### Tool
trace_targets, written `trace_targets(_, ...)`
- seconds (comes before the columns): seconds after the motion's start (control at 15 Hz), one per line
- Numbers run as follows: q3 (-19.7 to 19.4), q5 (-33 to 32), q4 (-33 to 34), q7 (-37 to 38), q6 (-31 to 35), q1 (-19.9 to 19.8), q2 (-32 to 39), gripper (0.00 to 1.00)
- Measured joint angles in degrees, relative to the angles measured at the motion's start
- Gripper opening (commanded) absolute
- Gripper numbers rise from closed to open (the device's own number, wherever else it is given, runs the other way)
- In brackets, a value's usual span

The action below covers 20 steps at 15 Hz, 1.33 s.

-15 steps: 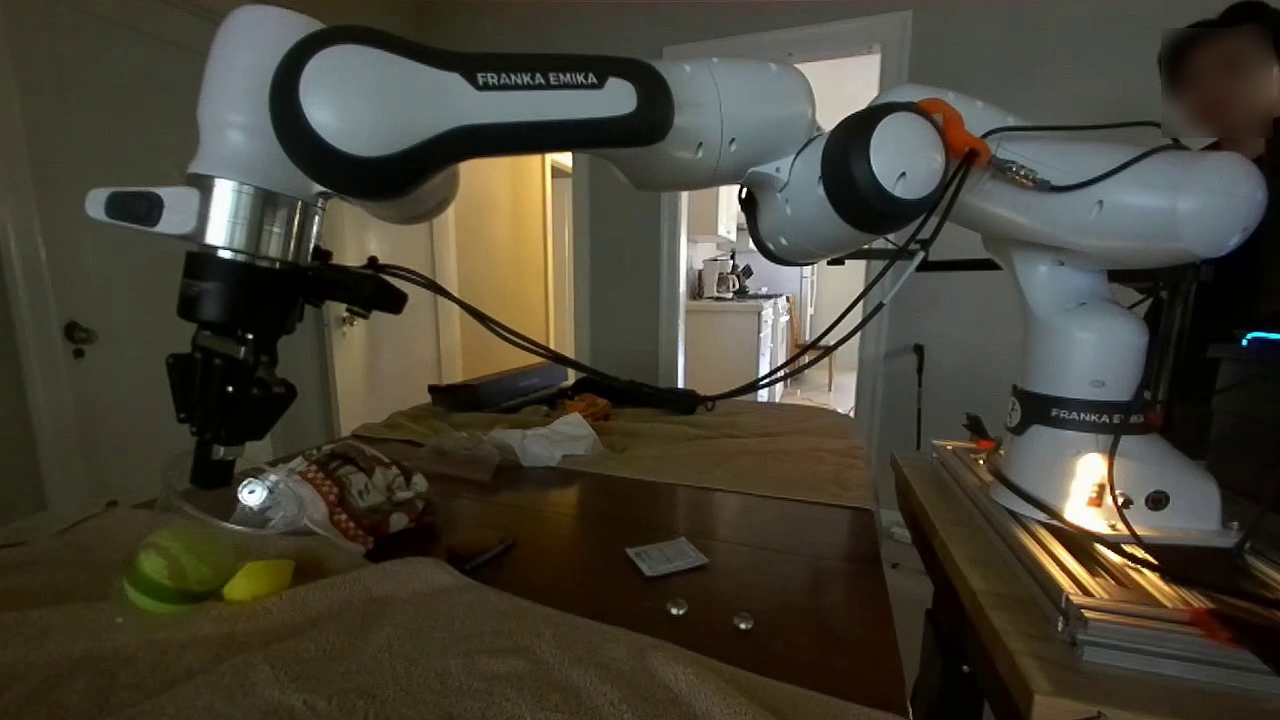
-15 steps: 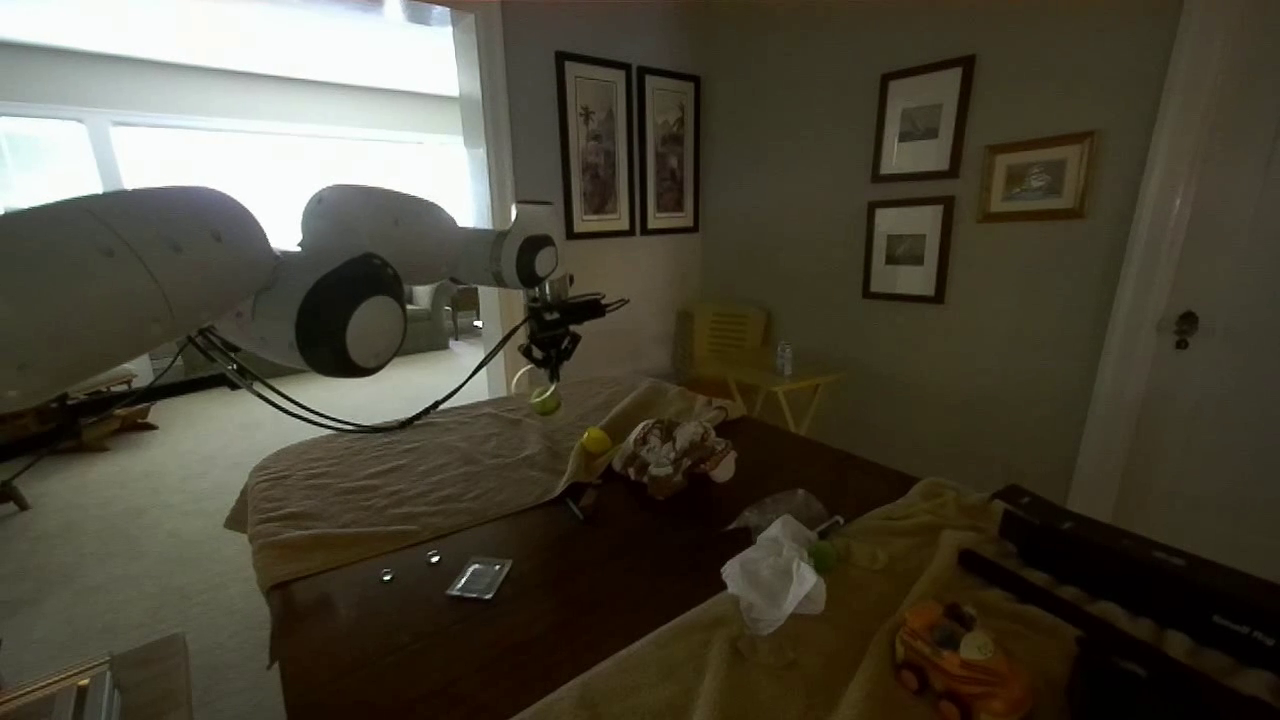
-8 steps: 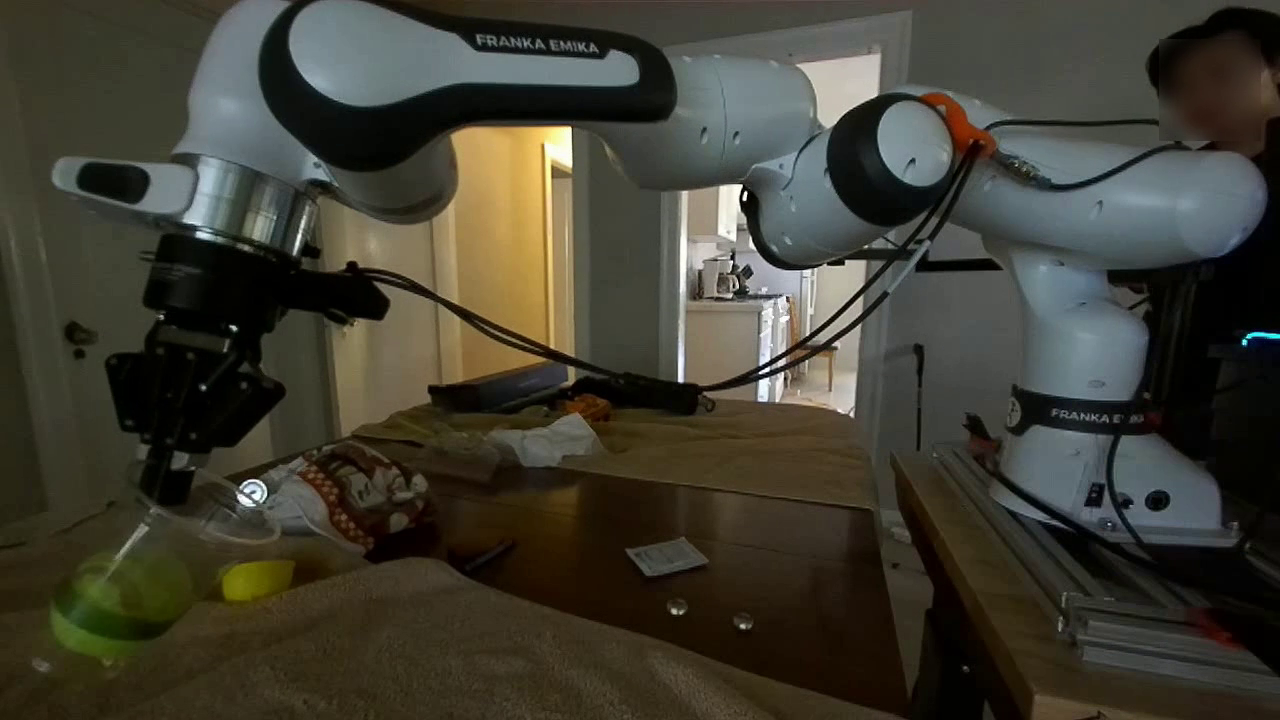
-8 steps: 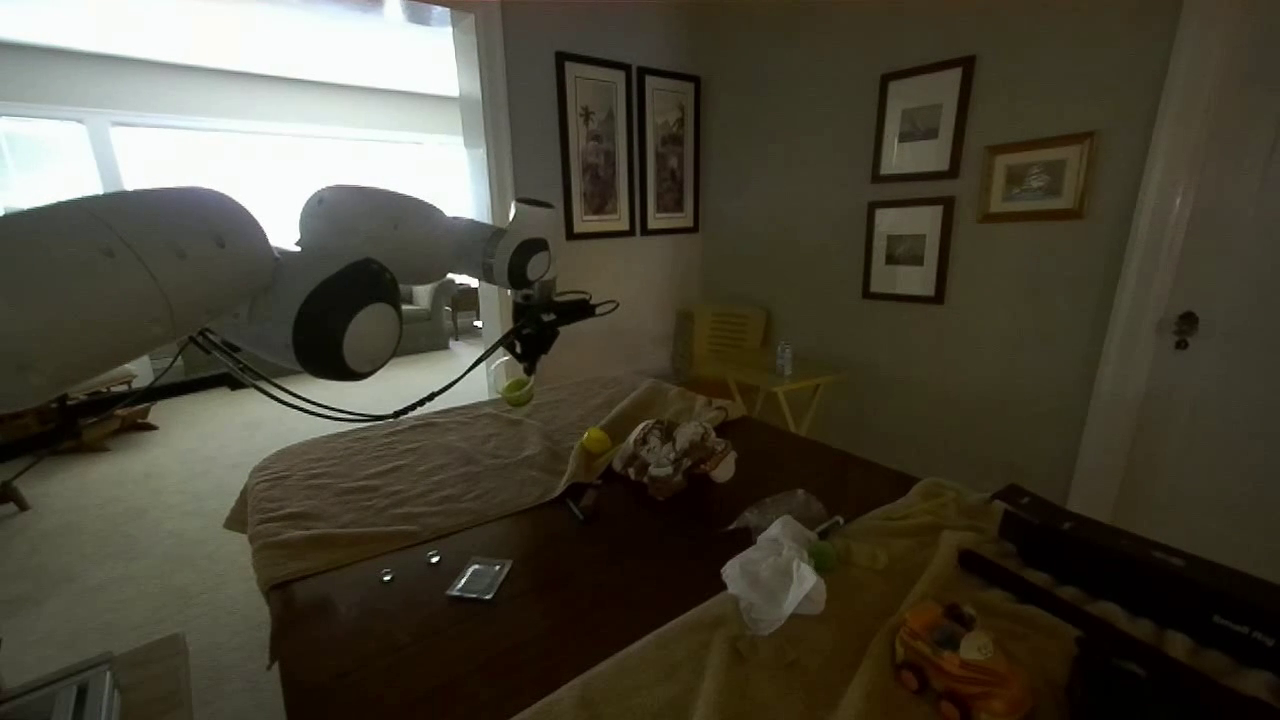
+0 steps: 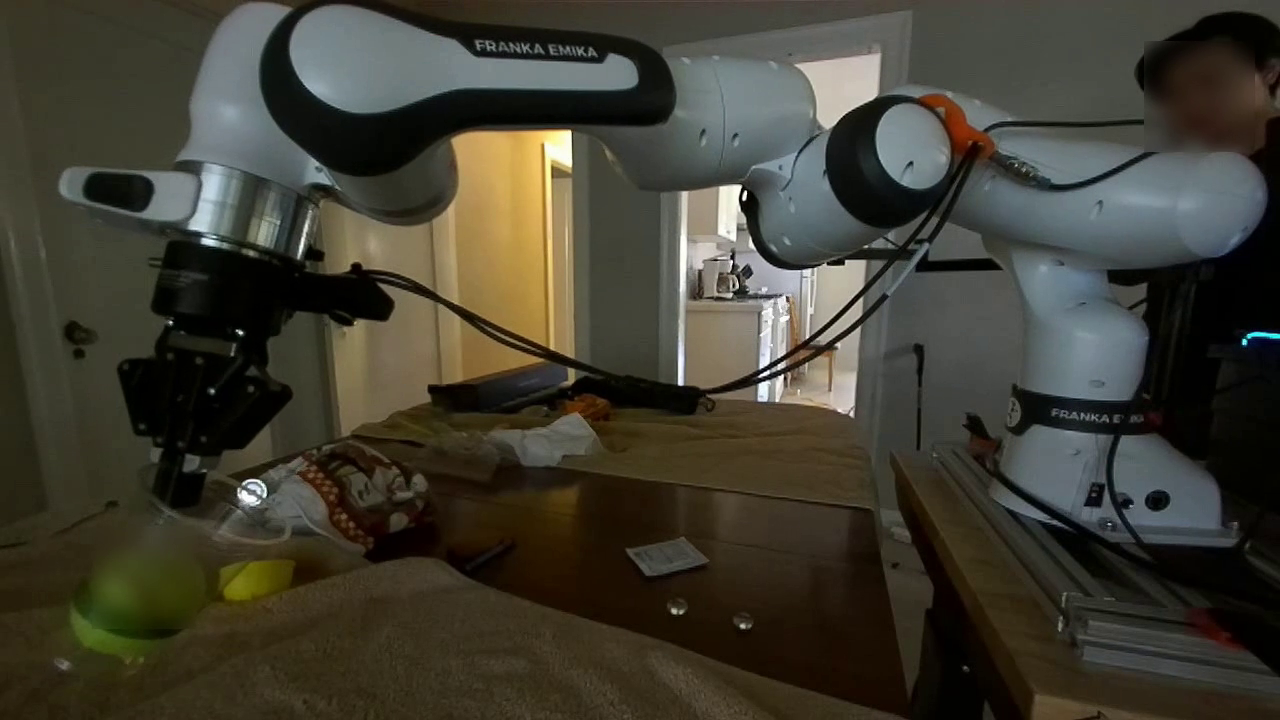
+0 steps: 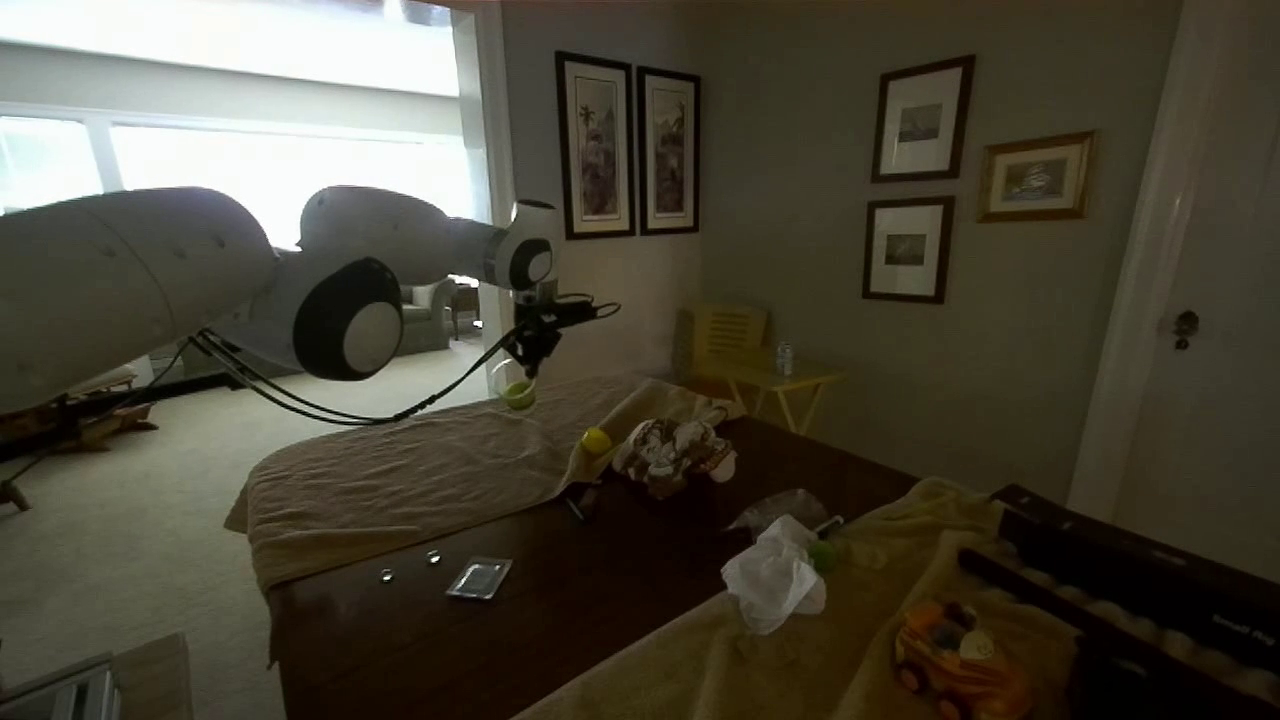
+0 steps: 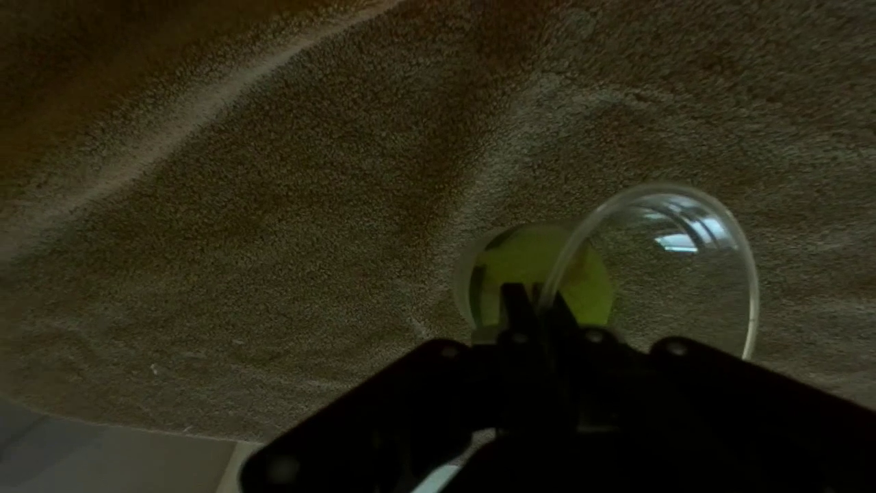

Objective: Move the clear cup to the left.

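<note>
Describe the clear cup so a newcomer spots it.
Follow the white arm to its black pincer, above the tan cloth. It grips the clear cup by its rim: see-through above, yellow-green below, unlike the opaque yellow lump nearby.

Arm [image 5: 700,115] outstretched, claw [image 5: 180,490] pointing down, fingers [image 7: 517,309] seemingly pinched together.

One clear cup [image 7: 616,274]; two shiny beads [image 5: 677,607]; five framed pictures [image 6: 923,120]

Bright windows [image 6: 290,170] beyond pale carpet [image 6: 140,510], framed pictures [image 6: 918,120] on dim grey walls [image 6: 790,200].
</note>
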Motion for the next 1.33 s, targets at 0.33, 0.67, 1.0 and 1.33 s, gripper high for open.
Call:
trace_targets(0.33,0.2,2.8,0.0,12.9,3.6,0.5,1.7,0.01)
trace_targets(0.67,2.1,5.5,0.0,24.1,9.7,1.8,5.4,0.01)
trace_targets(1.0,2.1,5.7,0.3,32.3,9.4,1.9,5.2,0.01)
trace_targets(1.33,4.4,7.7,0.3,32.4,0.9,-1.9,-0.8,0.01)
